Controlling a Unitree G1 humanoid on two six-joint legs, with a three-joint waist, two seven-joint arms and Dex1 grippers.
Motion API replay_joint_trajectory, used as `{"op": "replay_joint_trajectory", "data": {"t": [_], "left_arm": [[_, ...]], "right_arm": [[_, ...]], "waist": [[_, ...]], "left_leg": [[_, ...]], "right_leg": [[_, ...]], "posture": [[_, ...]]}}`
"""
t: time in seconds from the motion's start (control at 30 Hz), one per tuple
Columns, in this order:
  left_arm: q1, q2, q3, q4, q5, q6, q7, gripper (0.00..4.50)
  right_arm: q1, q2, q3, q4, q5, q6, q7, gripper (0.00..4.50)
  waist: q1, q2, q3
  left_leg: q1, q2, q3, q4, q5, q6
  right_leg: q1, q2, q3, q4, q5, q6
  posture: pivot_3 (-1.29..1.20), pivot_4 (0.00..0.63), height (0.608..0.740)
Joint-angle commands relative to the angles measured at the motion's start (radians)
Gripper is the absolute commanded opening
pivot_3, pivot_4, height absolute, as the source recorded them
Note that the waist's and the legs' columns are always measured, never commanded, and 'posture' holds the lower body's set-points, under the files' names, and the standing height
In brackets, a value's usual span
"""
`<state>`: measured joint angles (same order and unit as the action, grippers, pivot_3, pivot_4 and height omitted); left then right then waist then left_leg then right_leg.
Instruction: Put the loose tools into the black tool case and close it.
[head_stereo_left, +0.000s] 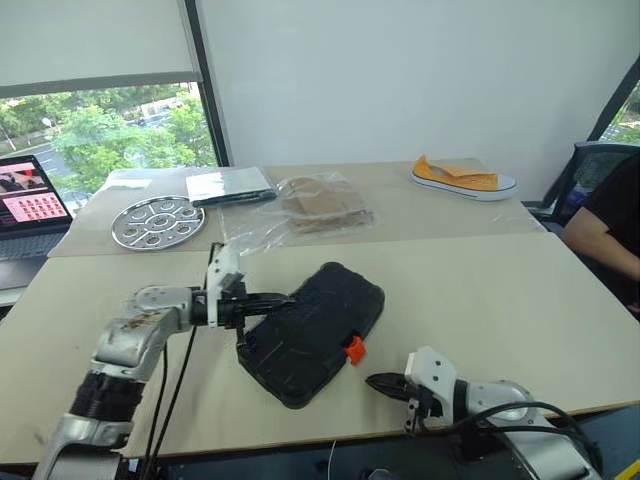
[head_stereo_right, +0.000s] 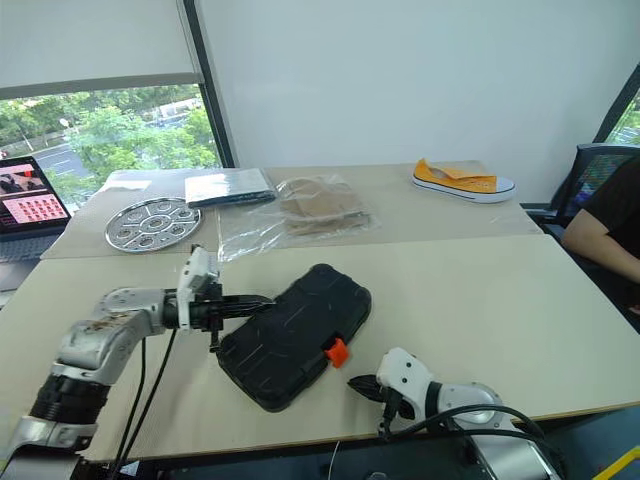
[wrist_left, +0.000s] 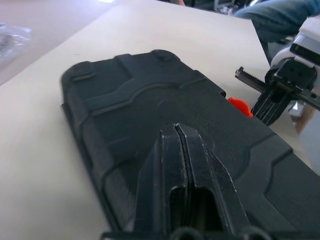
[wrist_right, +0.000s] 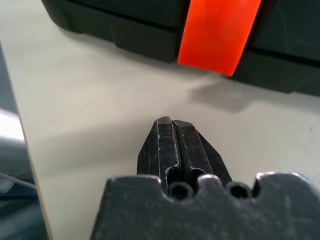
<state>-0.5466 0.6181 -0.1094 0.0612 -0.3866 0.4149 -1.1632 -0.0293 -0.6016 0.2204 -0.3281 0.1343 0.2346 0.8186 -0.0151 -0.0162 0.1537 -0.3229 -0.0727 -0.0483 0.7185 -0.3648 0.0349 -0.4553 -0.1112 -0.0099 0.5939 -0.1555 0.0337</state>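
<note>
Lying closed and askew near the middle of the near table, the black tool case shows a ribbed, moulded plastic lid with rounded corners and an orange latch on its near right edge. The left gripper hovers over the case's left far edge, fingers pressed together and empty. The right gripper, also pinched closed on nothing, sits near the table's front edge, just short of the latch. Bare smooth tabletop stretches wide to the right.
</note>
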Motion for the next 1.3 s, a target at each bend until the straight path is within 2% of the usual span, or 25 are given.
{"op": "replay_joint_trajectory", "data": {"t": [0.03,0.37,0.83,1.1,1.3], "left_arm": [[-0.018,-0.021,-0.051,0.061,0.082,-0.064,0.021,0.04],[0.021,-0.014,-0.098,0.09,0.152,-0.099,0.021,0.04],[0.039,-0.037,-0.111,0.165,0.177,-0.153,0.034,0.04],[0.044,-0.037,-0.109,0.18,0.179,-0.165,0.031,0.04],[0.043,-0.038,-0.112,0.178,0.182,-0.163,0.033,0.04]], "right_arm": [[-0.03,0.018,0.0,0.024,-0.026,-0.016,-0.027,0.0],[-0.094,0.006,-0.02,0.041,-0.042,-0.031,-0.013,0.0],[-0.215,0.047,0.001,0.103,-0.037,-0.024,0.014,0.0],[-0.237,0.088,0.022,0.083,-0.035,0.029,0.011,0.0],[-0.2,0.023,-0.004,0.047,-0.045,0.068,0.035,0.0]], "waist": [[0.001,0.0,0.0],[0.003,0.001,-0.001],[0.002,0.008,-0.005],[-0.005,0.008,-0.005],[-0.003,0.009,-0.006]], "left_leg": [[0.0,0.0,0.0,0.0,0.0,0.0],[0.002,0.001,0.0,0.003,0.0,0.0],[0.005,0.001,0.0,0.003,0.0,0.0],[0.019,0.002,0.0,-0.002,-0.001,0.003],[0.019,0.003,0.0,-0.003,0.0,0.0]], "right_leg": [[0.0,0.0,0.0,0.0,0.0,0.0],[0.002,0.001,0.001,0.001,0.0,0.0],[0.005,0.001,0.001,0.001,0.0,0.0],[0.019,0.003,0.002,0.0,0.0,-0.001],[0.019,0.003,0.002,0.001,0.0,-0.001]], "posture": [[0.0,0.15,0.74],[0.0,0.15,0.74],[0.0,0.15,0.74],[0.0,0.15,0.74],[0.0,0.15,0.74]]}}
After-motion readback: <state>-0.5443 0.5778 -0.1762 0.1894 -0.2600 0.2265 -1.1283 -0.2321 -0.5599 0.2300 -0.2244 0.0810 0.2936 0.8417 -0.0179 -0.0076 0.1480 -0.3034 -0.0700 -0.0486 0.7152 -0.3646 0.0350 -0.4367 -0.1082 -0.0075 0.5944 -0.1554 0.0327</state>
